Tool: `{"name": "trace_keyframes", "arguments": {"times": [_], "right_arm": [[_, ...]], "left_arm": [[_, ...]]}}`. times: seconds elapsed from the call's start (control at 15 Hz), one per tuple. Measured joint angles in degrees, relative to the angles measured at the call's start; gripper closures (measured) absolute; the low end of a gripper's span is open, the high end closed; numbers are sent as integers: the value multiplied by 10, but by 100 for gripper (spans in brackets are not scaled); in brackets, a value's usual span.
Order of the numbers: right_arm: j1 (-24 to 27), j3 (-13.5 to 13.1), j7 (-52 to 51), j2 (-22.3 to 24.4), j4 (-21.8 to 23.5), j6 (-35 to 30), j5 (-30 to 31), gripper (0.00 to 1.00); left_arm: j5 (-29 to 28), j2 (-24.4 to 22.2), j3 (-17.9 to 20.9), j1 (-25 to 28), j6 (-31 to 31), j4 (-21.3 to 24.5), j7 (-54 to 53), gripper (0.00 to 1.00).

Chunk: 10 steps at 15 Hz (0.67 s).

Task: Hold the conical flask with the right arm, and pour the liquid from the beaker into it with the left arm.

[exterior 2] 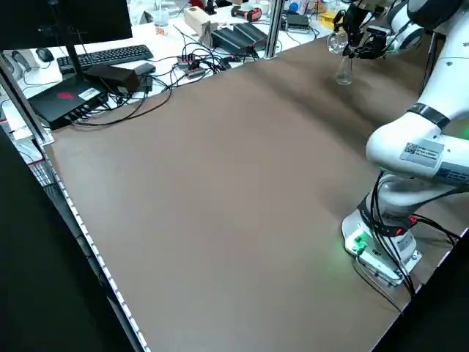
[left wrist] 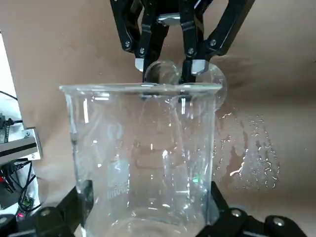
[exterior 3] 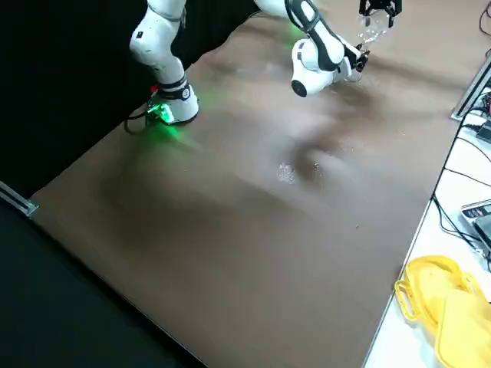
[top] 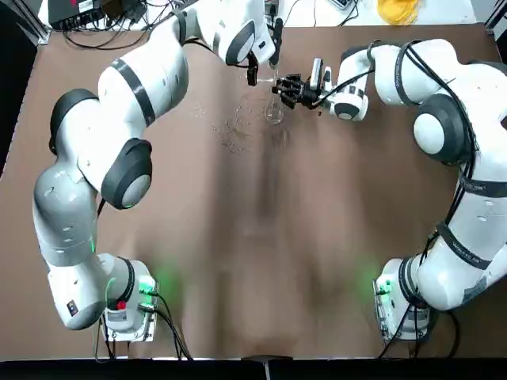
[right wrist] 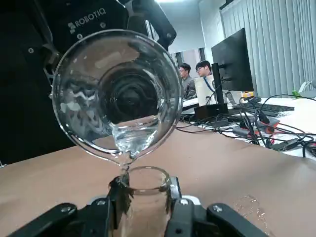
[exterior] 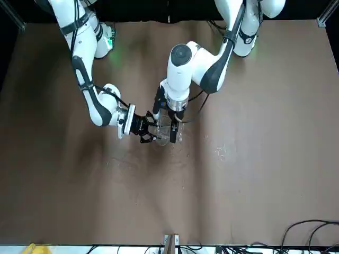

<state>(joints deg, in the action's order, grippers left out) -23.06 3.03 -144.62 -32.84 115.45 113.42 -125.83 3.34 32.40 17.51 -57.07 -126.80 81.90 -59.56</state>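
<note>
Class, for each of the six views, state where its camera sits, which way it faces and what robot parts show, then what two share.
Top: overhead, facing down; both arms.
Front: across the table, facing the robot; both arms.
Left side: raised, diagonally down; arm parts.
Right side: likewise, opposite.
Left wrist: along its fingers; both grippers.
Right wrist: likewise.
Both wrists share the beaker.

Lit brightly from overhead. Shadowed softly across table (top: 230, 309), robot's side of right gripper (top: 276, 89). Glinting sharply on beaker (left wrist: 143, 148) within left gripper (left wrist: 149, 205).
</note>
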Motion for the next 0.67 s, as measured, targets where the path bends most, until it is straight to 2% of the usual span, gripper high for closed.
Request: {"name": "trace_keyframes", "arguments": {"times": [0.67], "right_arm": [[-7,0,0,-1,3,0,0,61]], "left_arm": [[-1,0,0,0,0,0,0,2]]}}
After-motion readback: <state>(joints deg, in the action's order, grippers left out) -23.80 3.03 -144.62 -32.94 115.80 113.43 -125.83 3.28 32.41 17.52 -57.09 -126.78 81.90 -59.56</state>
